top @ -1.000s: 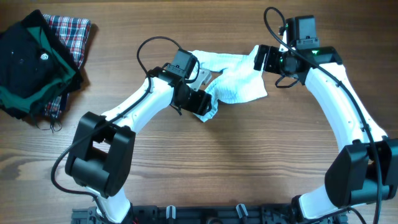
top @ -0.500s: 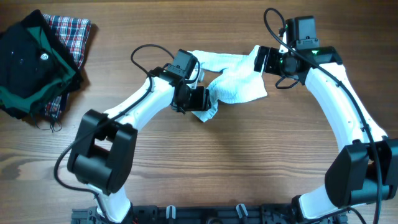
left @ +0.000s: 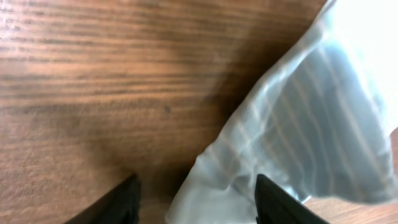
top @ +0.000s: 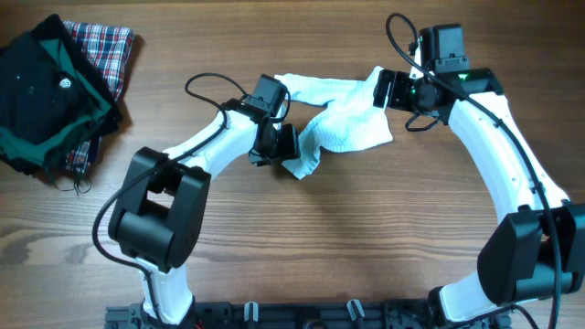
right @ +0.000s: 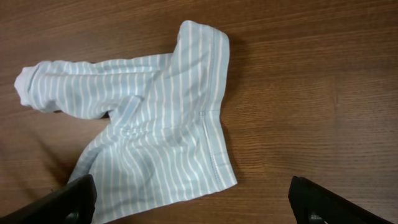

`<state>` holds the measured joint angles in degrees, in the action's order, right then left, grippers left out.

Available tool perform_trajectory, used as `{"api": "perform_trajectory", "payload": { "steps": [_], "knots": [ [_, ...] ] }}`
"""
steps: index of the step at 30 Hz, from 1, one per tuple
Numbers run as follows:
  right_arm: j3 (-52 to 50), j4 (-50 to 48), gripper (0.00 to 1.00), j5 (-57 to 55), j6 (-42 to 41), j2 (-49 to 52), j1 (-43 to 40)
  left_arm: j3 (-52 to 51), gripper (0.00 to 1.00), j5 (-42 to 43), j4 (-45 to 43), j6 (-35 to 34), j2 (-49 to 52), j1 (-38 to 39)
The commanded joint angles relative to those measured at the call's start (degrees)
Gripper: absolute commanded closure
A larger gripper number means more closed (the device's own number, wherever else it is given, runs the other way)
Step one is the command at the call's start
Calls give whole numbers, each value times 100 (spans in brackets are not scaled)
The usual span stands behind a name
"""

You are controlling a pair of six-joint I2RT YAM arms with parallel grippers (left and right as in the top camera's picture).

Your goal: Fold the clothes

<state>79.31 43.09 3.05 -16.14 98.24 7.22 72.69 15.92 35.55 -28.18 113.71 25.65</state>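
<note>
Our left hand (top: 285, 151) sits low at the shirt's (top: 352, 123) lower-left corner, with the arm reaching in from the near-left. On the left wrist view its fingers (left: 124, 202) are about half open and closing. The striped hem (left: 205, 199) lies loose between them and nothing is pinched. The right hand (top: 388, 89) hovers at the shirt's top-right edge, forearm angled in from the right. Its fingers (right: 68, 199) are wide apart, with nothing held. The shirt lies rumpled on the surface (top: 320, 238) between both hands, one sleeve (top: 306, 87) trailing up and left behind the left wrist. Plain wood stretches in front of the shirt towards the arm bases. The dark pile (top: 41, 91) and plaid cloth (top: 110, 46) sit well apart, far left.
</note>
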Motion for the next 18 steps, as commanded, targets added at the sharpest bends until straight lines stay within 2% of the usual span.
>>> {"api": "perform_trajectory", "payload": {
  "steps": [1,5,9,11,15,18],
  "knots": [
    [28,4,1,153,98,22,2,-52,51,-11,-85,-85,146,160],
    [28,-20,0,153,114,22,2,-52,61,-2,-90,-129,149,332],
    [28,-2,0,155,114,22,2,-52,66,7,-118,-127,149,476],
    [28,0,1,155,114,22,2,-52,74,7,-131,-127,149,490],
    [28,4,0,153,118,22,2,-52,96,7,-131,-127,149,483],
    [28,7,0,153,120,22,2,-50,96,7,-131,-122,144,483]
  ]
}}
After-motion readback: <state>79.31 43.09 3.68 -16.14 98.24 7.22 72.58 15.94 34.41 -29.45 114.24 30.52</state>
